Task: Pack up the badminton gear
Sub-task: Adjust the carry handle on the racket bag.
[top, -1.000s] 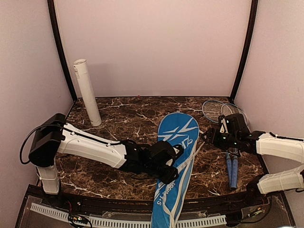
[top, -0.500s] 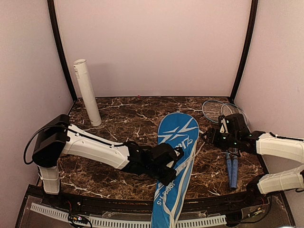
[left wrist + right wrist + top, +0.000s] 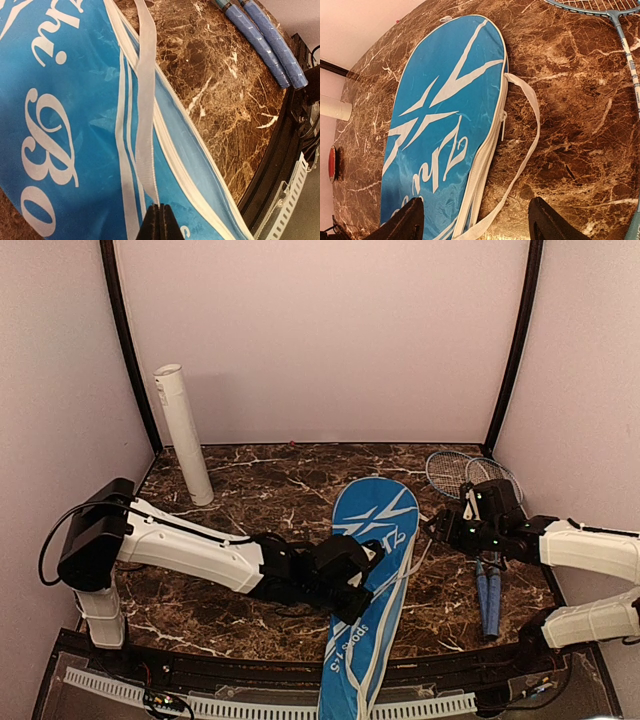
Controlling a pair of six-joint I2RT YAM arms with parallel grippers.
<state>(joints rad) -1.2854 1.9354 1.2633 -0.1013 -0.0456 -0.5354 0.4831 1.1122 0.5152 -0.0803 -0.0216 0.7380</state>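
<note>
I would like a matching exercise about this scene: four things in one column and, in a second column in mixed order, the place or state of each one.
Column one:
1. white tube
2. blue cover
3. rackets
4. white strap

Column two:
a. lying flat at the right side of the table
b. pinched between the left fingers
c. standing on end near the far left corner
d. lying in the middle of the table

Pairs: 1-c; 2-d; 3-a; 4-b

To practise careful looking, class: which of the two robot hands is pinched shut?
The left hand, shut on the white strap of the blue cover; the right hand is wide open.
</note>
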